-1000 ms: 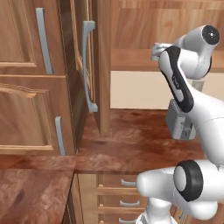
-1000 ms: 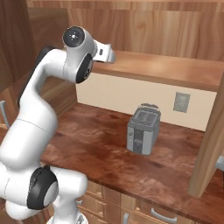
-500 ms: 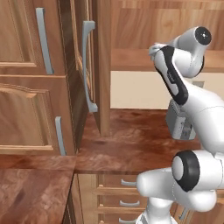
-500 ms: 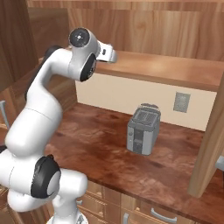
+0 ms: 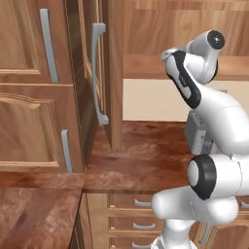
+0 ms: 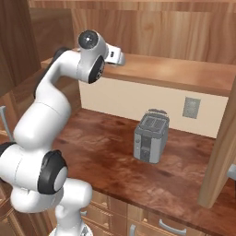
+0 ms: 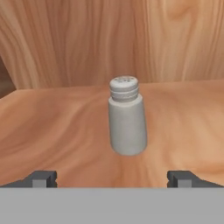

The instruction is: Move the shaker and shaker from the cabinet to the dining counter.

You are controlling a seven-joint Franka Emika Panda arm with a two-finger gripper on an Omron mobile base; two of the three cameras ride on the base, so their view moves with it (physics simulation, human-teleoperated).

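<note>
One small light-grey shaker [image 7: 127, 118] with a ridged rounded cap stands upright on the cabinet's wooden shelf [image 7: 52, 127], in front of the cabinet's back wall. My gripper [image 7: 113, 179] is open and level with the shaker. Its fingertips [image 7: 41, 178] stand wide apart on either side, a short way short of the shaker, with nothing between them. In the base views my hand [image 6: 117, 56] reaches over the front edge of the shelf [image 6: 184, 73] in the open wall cabinet [image 5: 109, 73]. The dining counter is out of view.
A grey toaster [image 6: 150, 136] stands on the reddish-brown worktop [image 6: 106, 147] below the shelf. One open cabinet door [image 5: 104, 78] hangs left of the arm and another [image 6: 221, 152] to its right. Drawer units [image 5: 131, 219] sit under the worktop.
The arm has stretched forward, carrying the hand a little further in over the shelf. The gripper has stayed open.
</note>
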